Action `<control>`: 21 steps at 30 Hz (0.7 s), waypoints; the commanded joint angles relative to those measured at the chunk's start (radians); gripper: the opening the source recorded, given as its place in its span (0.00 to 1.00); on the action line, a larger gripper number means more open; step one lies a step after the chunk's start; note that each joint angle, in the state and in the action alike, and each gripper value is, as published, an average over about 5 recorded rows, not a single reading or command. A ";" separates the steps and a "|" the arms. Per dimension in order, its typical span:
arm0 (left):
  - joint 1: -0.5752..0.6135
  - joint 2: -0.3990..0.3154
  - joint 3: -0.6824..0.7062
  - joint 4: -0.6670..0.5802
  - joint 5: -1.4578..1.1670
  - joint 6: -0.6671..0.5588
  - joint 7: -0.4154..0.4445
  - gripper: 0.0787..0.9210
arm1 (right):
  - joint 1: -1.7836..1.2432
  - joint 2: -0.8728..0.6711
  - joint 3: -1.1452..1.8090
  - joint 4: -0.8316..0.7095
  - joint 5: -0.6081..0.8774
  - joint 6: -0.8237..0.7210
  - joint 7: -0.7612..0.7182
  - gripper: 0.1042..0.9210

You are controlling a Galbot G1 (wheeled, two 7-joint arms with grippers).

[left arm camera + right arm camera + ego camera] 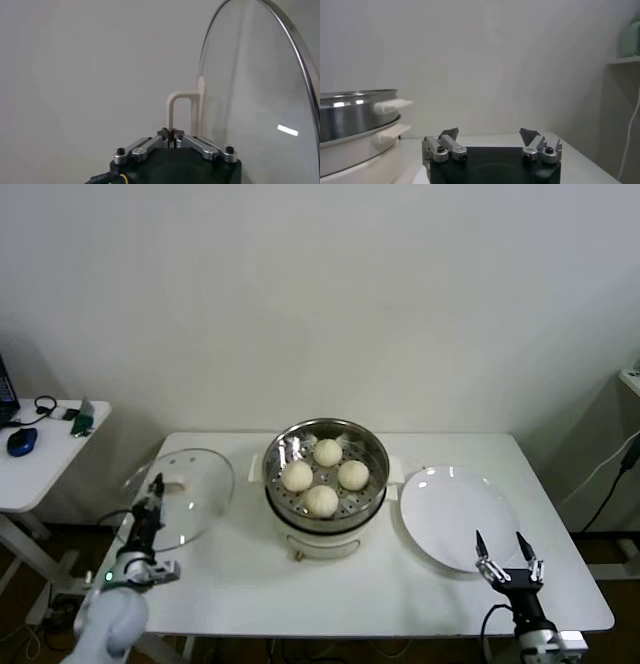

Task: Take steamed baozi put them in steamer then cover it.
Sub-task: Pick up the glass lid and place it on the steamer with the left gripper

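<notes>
I counted four buns [327, 452] in the one steamer [325, 489], one at 12 o'clock, one at 3, one at 6 and one at 9 on the perforated tray, close together without stacking. There was one glass lid [190, 494], one white plate [455, 516] and one white table [300, 584]. My left gripper [152, 502] was closed on the lid's cream handle [182, 107], fingers [192, 143] pinched together at the base of that loop. The lid sat tilted at the steamer's 9 o'clock, apart from the pot, its rim near the table's left edge; its flat face was turned toward my left arm, and the handle's long axis ran roughly upright. My right gripper [508, 562] hovered with its fingers spread wide and held nothing, over the near rim of the plate, at the steamer's 4 o'clock. The plate lay just beside the steamer's right handle [392, 105]. Bare tabletop stretched along the near edge between my two arms. A side table [40, 454] stood beyond the left edge.
</notes>
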 commanded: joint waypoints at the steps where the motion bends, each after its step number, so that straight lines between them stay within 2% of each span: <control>1: -0.001 0.178 0.065 -0.362 -0.170 0.386 0.206 0.06 | 0.007 0.006 -0.001 -0.007 -0.058 -0.025 0.049 0.88; 5: -0.035 0.157 0.185 -0.414 -0.120 0.473 0.234 0.06 | 0.008 0.013 -0.005 -0.013 -0.061 -0.020 0.050 0.88; 10: -0.087 0.094 0.330 -0.445 -0.010 0.533 0.290 0.06 | 0.017 0.024 -0.015 -0.032 -0.068 -0.003 0.048 0.88; 14: -0.140 0.054 0.406 -0.430 0.086 0.558 0.332 0.06 | 0.035 0.040 -0.028 -0.060 -0.092 0.016 0.048 0.88; 21: -0.292 0.036 0.536 -0.381 0.161 0.609 0.409 0.06 | 0.051 0.053 -0.044 -0.093 -0.109 0.028 0.049 0.88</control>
